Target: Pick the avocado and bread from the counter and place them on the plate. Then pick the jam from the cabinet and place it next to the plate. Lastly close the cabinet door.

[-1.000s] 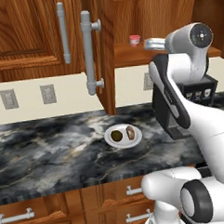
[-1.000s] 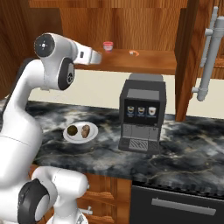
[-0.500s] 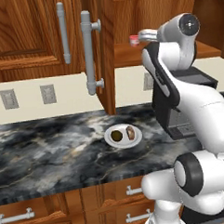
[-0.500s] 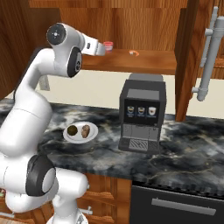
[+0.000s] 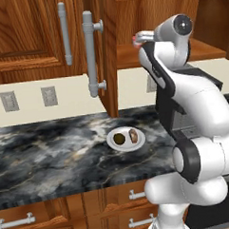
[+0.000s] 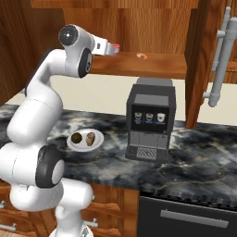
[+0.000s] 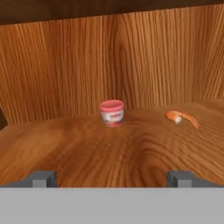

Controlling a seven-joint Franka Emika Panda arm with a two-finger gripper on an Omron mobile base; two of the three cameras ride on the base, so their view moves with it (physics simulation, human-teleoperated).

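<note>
The jam (image 7: 112,113), a small pale jar with a red lid, stands upright on the wooden shelf of the cabinet (image 7: 131,65). In the hand view my gripper (image 7: 111,178) points at it, open, still short of it with bare shelf between. From the right base view the gripper (image 6: 109,47) reaches into the cabinet just before the jam (image 6: 116,46). The avocado (image 5: 118,138) and the bread (image 5: 133,135) lie side by side on the white plate (image 5: 126,145) on the counter (image 5: 51,148). The cabinet door (image 5: 106,55) stands open with its grey bar handle (image 5: 90,56).
An orange scrap (image 7: 181,118) lies on the shelf right of the jam. A black coffee machine (image 6: 150,122) stands on the counter under the shelf, right of the plate. The other door (image 6: 203,60) of the cabinet is open too, with its handle (image 6: 221,60).
The arm has swung up and folded, and the hand has moved further into the cabinet toward the jam. The gripper stayed open. Plate, avocado and bread have not moved.
</note>
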